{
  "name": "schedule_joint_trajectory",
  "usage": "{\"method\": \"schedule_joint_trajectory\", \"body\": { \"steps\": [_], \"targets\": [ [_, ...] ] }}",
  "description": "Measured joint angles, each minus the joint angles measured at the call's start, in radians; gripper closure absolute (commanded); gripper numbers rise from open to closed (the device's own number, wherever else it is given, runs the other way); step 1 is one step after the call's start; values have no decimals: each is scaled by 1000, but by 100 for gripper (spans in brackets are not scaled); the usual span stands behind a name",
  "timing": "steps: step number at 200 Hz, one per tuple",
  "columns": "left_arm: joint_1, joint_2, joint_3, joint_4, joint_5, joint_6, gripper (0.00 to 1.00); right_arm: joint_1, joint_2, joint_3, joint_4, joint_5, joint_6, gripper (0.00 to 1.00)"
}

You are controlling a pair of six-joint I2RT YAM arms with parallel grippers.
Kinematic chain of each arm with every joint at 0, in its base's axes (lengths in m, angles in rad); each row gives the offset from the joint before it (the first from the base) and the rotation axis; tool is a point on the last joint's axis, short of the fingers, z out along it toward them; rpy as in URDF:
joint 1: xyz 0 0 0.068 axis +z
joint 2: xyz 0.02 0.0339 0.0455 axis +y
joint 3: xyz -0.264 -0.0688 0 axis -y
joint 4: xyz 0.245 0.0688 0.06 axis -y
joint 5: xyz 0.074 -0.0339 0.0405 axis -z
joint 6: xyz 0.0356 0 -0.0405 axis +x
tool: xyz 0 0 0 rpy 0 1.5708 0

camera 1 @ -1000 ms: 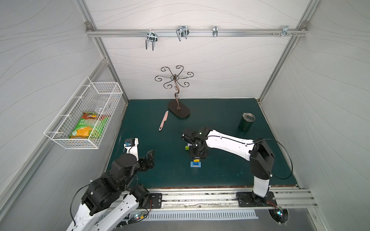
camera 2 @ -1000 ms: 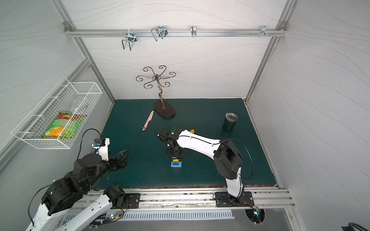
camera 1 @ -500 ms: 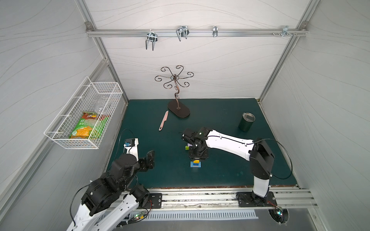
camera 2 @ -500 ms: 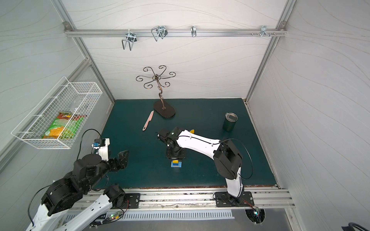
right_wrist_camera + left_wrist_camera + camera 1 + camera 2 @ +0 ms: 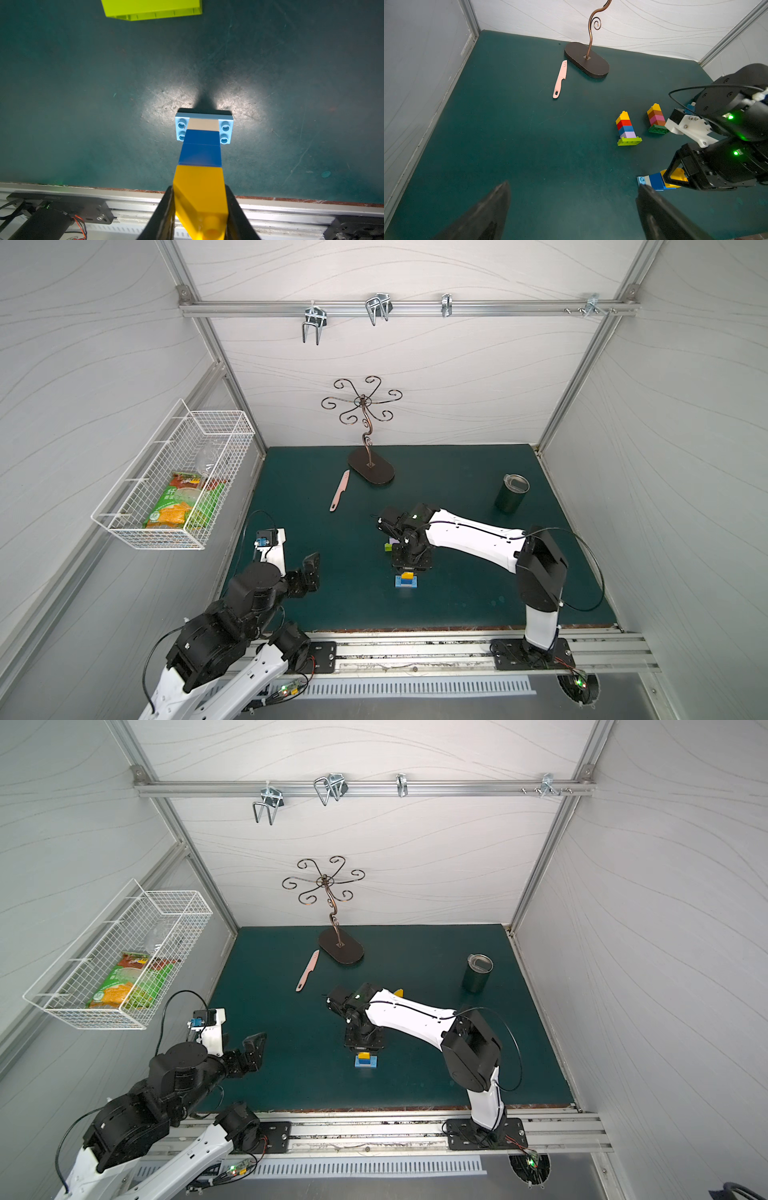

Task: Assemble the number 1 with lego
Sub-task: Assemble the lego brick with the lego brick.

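The right claw (image 5: 199, 192) is clenched on the yellow brick (image 5: 199, 178) capping the upright stack (image 5: 200, 153) — its long axis runs straight down to the light-blue base (image 5: 225, 128) near the front edge of the bench (image 5: 83, 104) — while the left claw (image 5: 574, 185) is released, well apart.

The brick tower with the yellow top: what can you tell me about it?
This plastic tower stands upright on the dark green mat, near its front edge: a long light-blue studded base, a whitish brick, two blue bricks and a yellow brick on top. The right gripper has its black jaws shut on the yellow brick's sides.
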Motion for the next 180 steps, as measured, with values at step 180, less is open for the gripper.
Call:
{"method": "schedule_joint_trajectory", "body": {
  "steps": [180],
  "targets": [
    [0,-27,0,1,0,7,0,42,17,12,-21,73,56,100]
  ]
}}
